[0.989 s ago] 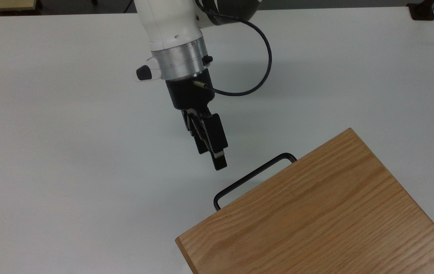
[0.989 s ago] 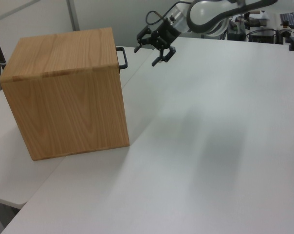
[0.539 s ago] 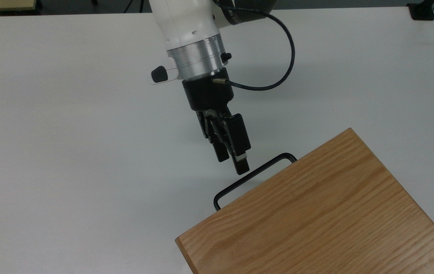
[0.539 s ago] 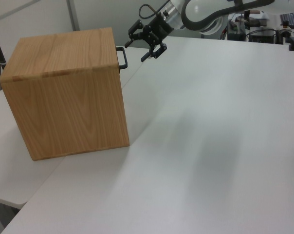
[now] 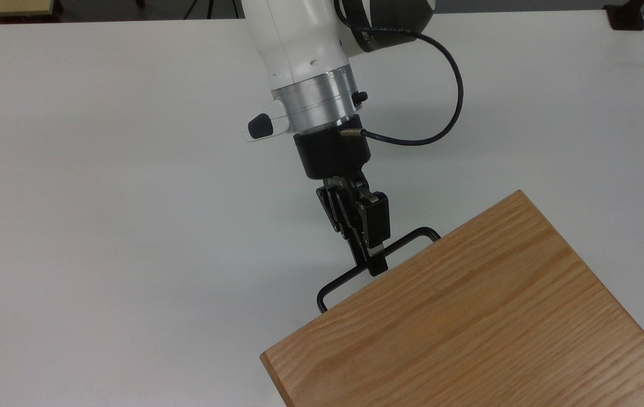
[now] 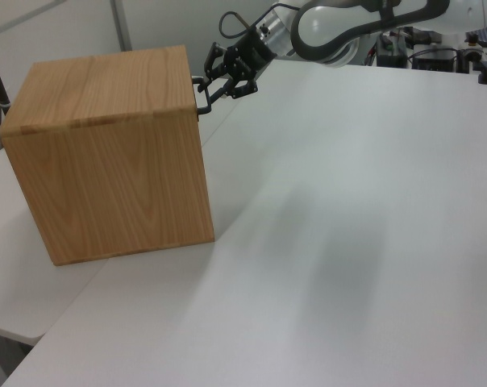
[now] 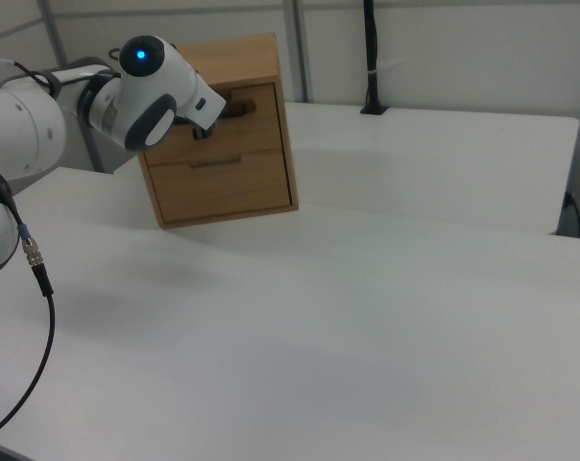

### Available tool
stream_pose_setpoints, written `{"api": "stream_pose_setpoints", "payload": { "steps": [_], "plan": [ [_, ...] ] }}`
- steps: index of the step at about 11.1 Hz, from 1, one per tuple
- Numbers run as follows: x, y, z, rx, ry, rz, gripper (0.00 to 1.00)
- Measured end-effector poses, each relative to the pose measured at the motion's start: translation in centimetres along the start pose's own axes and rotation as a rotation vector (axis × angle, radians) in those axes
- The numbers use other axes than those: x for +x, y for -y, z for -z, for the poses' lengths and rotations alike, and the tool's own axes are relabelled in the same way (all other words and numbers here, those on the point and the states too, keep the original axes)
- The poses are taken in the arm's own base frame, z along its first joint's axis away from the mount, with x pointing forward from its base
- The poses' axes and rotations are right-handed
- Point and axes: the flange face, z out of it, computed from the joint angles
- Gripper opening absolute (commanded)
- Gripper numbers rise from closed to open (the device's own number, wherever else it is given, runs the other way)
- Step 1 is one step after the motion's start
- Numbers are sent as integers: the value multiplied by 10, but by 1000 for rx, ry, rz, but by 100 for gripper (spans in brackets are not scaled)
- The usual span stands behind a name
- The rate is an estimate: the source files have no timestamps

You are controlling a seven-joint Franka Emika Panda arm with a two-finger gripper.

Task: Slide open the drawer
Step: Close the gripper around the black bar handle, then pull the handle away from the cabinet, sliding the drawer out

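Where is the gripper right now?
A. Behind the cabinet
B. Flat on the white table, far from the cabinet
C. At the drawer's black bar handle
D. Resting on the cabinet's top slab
C: in the top view the gripper sits at the black bar handle, in front of the cabinet.

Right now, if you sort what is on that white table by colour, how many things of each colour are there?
Oak-coloured: 1, the light-oak wooden cabinet.
Black: 1, the thin black metal bar handle on its upper drawer.
White and black: 1, the robot arm with its black two-finger gripper.
Total: 3
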Motion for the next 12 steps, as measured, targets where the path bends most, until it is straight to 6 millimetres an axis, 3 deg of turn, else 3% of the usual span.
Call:
{"api": "stream_pose_setpoints", "payload": {
  "steps": [1,2,9,12],
  "plan": [
    [0,-1,-2,0,0,0,8],
    [0,-2,-5,-4,2,0,1],
    [1,-2,-2,-11,5,0,0],
    [11,-5,14,-68,44,15,0]
  ]
}}
